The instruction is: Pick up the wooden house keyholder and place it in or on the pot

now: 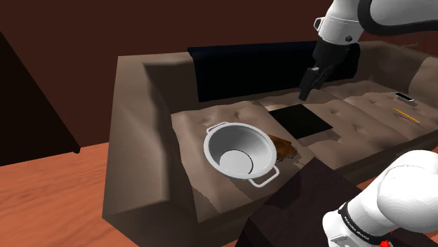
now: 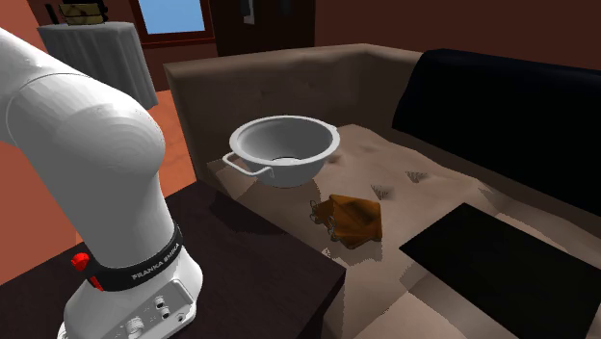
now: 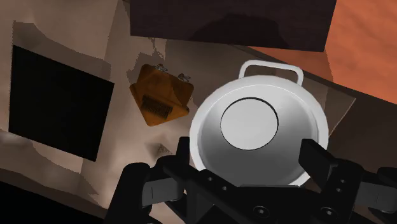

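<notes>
Hovering above the brown sofa [image 1: 140,133], the jaws stand apart, holding nothing. Brown house-shaped keyholder [image 3: 162,98] lies flat on the seat near its front edge, just beside the grey two-handled pot [image 3: 213,137], not touching it. Black square panel [image 1: 302,119] lies further along the seat.

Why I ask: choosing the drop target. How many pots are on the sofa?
1: the grey pot sits on the sofa seat, beside the brown keyholder.
</notes>
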You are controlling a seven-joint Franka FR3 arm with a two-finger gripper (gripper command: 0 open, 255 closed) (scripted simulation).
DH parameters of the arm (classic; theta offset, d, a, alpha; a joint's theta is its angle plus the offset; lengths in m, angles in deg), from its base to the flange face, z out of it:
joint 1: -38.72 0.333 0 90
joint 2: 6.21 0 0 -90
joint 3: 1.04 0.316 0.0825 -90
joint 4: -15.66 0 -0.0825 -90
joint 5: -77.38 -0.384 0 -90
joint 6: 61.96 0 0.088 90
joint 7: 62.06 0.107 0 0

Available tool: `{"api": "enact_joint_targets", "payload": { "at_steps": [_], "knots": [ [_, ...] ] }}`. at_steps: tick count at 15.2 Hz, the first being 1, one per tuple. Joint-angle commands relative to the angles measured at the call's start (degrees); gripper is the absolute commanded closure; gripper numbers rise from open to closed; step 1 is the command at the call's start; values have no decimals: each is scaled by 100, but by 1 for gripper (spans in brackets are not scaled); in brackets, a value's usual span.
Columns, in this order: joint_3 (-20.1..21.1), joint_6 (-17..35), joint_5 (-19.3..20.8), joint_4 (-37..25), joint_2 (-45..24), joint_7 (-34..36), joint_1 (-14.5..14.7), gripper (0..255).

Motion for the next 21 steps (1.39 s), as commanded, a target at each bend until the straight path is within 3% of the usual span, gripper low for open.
{"api": "enact_joint_targets", "payload": {
  "at_steps": [1, 12, 21],
  "knots": [
    [0, 0, 0, 0, 0, 0, 0, 0],
    [-1105, 1847, 305, 1893, 91, -1205, -226, 0],
    [-2195, 3724, 526, 2738, -987, -2384, -416, 0]
  ]
}}
